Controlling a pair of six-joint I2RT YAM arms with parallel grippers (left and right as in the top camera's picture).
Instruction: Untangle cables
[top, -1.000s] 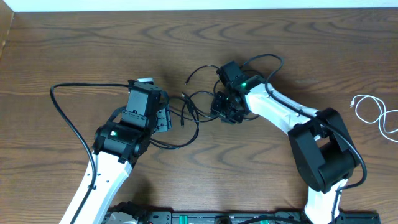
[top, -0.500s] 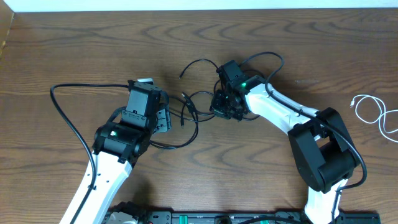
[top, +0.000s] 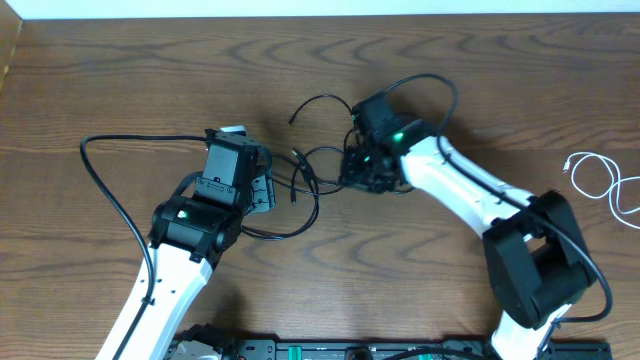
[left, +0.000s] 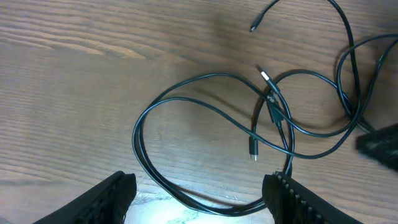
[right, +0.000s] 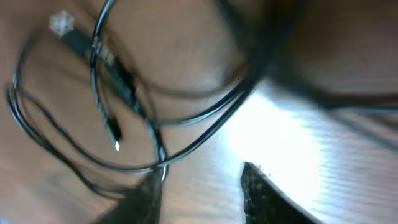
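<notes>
The long black cables (top: 305, 165) lie tangled on the wooden table between my two grippers. In the left wrist view the black cables (left: 205, 118) form a wide loop with small plug ends near its middle. My left gripper (top: 264, 190) is open, and the near bend of that loop lies on the table well below its fingers (left: 202, 202). My right gripper (top: 360, 175) sits low at the right side of the tangle. In the blurred right wrist view its fingers (right: 202, 199) are apart, with a black cable (right: 199, 140) at the left finger. The white cable (top: 592, 154) lies apart at the far right.
A thick black wire of the left arm (top: 100, 170) arcs over the table at the left. The right arm's own wire (top: 440, 95) loops above its wrist. The table's far edge (top: 320, 14) runs along the top.
The right arm's forearm and elbow have swung to the right while its gripper stays at the tangle. A black cable end near the top has lifted and shifted left. The left arm has not moved.
</notes>
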